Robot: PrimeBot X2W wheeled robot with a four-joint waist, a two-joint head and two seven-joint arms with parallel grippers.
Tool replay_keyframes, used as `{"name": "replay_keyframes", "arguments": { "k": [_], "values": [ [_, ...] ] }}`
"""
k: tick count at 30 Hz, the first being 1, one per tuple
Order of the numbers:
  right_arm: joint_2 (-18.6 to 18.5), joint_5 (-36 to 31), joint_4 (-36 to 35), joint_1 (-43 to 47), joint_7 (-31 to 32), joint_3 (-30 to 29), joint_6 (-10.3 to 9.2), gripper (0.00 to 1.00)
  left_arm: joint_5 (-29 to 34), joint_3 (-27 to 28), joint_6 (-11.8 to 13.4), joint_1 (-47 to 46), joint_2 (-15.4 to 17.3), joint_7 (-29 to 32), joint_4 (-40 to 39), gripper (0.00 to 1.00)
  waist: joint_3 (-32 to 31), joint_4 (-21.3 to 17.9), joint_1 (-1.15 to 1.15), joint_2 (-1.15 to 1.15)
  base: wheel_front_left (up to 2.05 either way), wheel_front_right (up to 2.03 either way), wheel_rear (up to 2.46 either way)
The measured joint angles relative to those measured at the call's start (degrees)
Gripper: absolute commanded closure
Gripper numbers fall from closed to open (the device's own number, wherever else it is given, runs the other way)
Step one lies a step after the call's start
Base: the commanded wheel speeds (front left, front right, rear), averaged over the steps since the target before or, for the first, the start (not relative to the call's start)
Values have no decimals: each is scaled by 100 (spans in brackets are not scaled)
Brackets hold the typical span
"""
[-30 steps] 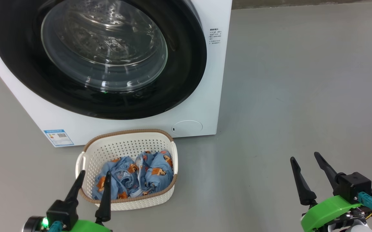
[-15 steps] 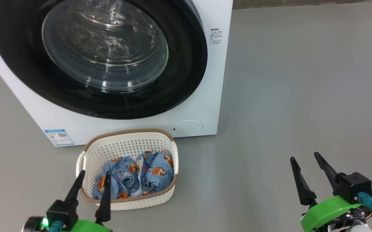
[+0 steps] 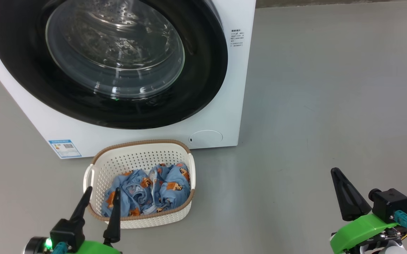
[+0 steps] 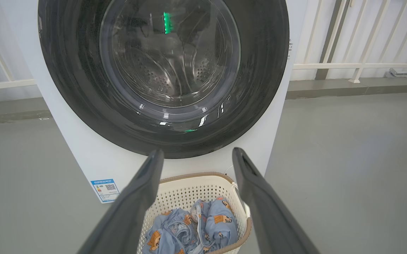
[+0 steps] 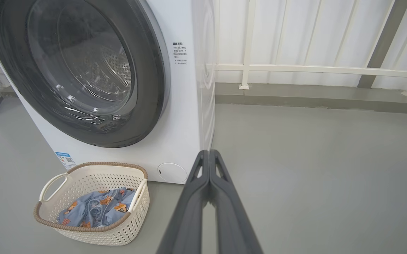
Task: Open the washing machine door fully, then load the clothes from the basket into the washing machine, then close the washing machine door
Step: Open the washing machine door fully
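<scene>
while the washing machine door (image 3: 203, 70) sits shut, its black rim flush with the white front of the washing machine (image 3: 238, 88), the basket (image 3: 141, 143) stands on the grey floor (image 3: 312, 106) just in front of the machine's lower edge, with a blue sticker (image 3: 64, 148) low on the front to its left. the clothes (image 3: 154, 192) lie bunched inside the basket, below its brown rim. the left gripper (image 3: 103, 190) hovers at the basket's near left corner, fingers spread apart and grasping nothing; in the left wrist view the basket shows between them. the right gripper (image 3: 336, 173) is well apart to the right over bare floor, its fingers (image 5: 208, 169) pressed together into one point and holding nothing. past the machine's right edge the floor runs open back to a low kerb and a white railing (image 5: 312, 68).
</scene>
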Motion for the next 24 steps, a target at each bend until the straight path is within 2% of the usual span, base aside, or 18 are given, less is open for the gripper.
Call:
{"name": "replay_keyframes", "arguments": {
  "k": [8,13,18,24],
  "values": [
    [-3,89,4,-35,-1,5,0,100,-20,35,0,-1,-11,0,-43,0,71,-20,0,0,0,0,0],
    [-11,442,65,-372,-2,-52,0,100,-15,56,5,-64,-29,0,-166,0,208,-24,0,0,0,0,0],
    [110,2042,376,-816,179,-190,0,100,-14,49,7,-232,-75,0,-255,0,410,-8,0,0,0,0,0],
    [60,3682,678,-1447,630,-390,0,100,43,-13,2,-396,-112,0,-359,0,745,28,0,0,0,0,0]
  ]
}}
